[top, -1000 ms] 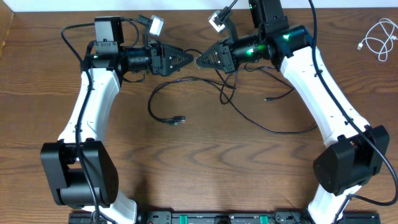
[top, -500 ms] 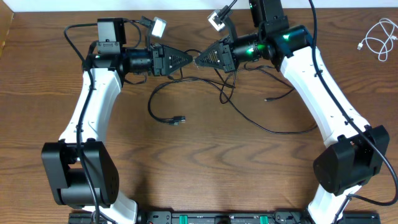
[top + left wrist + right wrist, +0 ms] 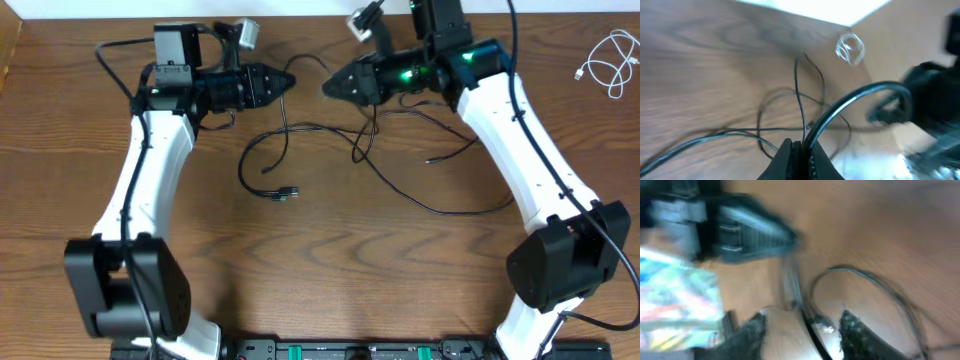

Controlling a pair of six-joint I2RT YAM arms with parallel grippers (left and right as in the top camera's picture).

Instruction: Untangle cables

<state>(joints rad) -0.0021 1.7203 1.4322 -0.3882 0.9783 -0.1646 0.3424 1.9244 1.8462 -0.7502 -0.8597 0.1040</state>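
The thin black cable (image 3: pixel 432 209) lies in loose loops across the middle of the table, with one connector end (image 3: pixel 287 192) below its left loop. My left gripper (image 3: pixel 285 82) is shut on a strand of it near the far edge. In the left wrist view the black cable (image 3: pixel 799 95) rises from the shut jaws of the left gripper (image 3: pixel 802 147). My right gripper (image 3: pixel 328 88) faces it, a short gap away, and stands open. In the blurred right wrist view a black strand (image 3: pixel 840 269) runs between the spread fingers of the right gripper (image 3: pixel 805 325). The white cable (image 3: pixel 607 62) lies coiled at the far right.
Thicker black cables hang from both arms near the wrists. The table's far edge runs just behind the two grippers. The white cable coil (image 3: pixel 850 48) also shows in the left wrist view, beyond the right arm (image 3: pixel 935 100).
My left gripper has shut on the black cable and drawn back to the left. My right gripper has opened, let the strand go and pulled slightly away.
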